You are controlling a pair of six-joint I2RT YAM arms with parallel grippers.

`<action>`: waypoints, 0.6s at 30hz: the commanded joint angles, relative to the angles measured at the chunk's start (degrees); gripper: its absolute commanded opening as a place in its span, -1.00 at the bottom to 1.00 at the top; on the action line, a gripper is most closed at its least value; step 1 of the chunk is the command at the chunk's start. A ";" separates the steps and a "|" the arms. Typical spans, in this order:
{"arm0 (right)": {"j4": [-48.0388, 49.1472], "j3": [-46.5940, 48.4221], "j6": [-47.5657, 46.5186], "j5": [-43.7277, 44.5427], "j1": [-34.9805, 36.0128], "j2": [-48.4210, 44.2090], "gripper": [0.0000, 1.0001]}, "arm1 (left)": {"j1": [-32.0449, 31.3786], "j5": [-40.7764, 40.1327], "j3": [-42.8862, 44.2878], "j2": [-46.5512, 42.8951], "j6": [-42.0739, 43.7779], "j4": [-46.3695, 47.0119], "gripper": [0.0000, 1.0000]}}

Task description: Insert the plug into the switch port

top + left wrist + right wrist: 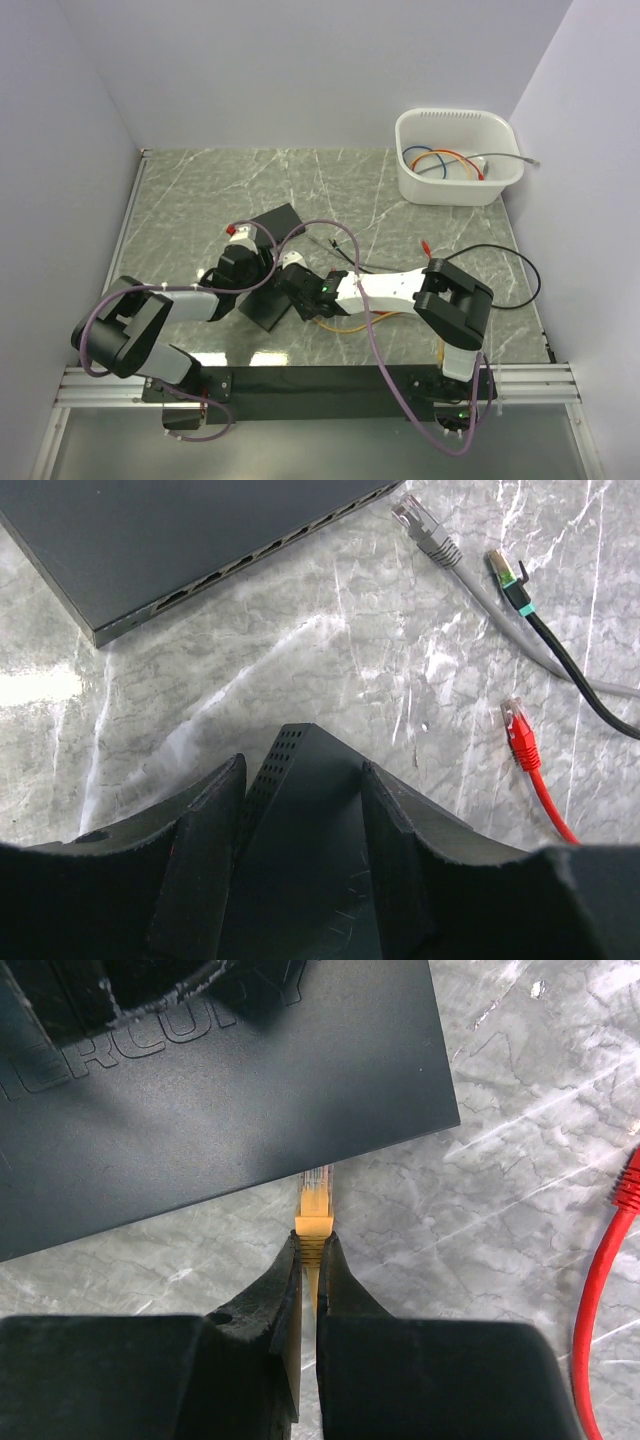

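A black switch (262, 308) lies on the marble table between both arms. My left gripper (243, 262) straddles one corner of the switch (300, 840), its fingers (200, 850) against both sides of the corner. My right gripper (310, 1245) is shut on the yellow plug (315, 1205), just behind its boot. The plug's clear tip reaches the switch's front edge (300, 1165) and goes under the top panel; the port itself is hidden. In the top view the right gripper (293, 280) sits against the switch's right side.
A second black switch (275, 222) lies behind the first, also in the left wrist view (180, 540). Loose grey (425, 525), green-black (510, 575) and red (520, 735) plugs lie on the table. A red cable (610, 1260) runs right of my right gripper. A white bin (455, 190) of cables stands back right.
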 commanded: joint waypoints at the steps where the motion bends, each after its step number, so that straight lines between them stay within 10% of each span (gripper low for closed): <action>1: 3.85 2.36 -0.88 1.86 -0.39 0.98 -1.00 | -1.75 2.82 0.08 -1.04 1.54 0.57 0.09; 18: 6.92 0.34 -10.46 5.21 -0.39 -3.15 -1.00 | -3.86 5.28 2.10 -1.66 8.14 -2.15 0.07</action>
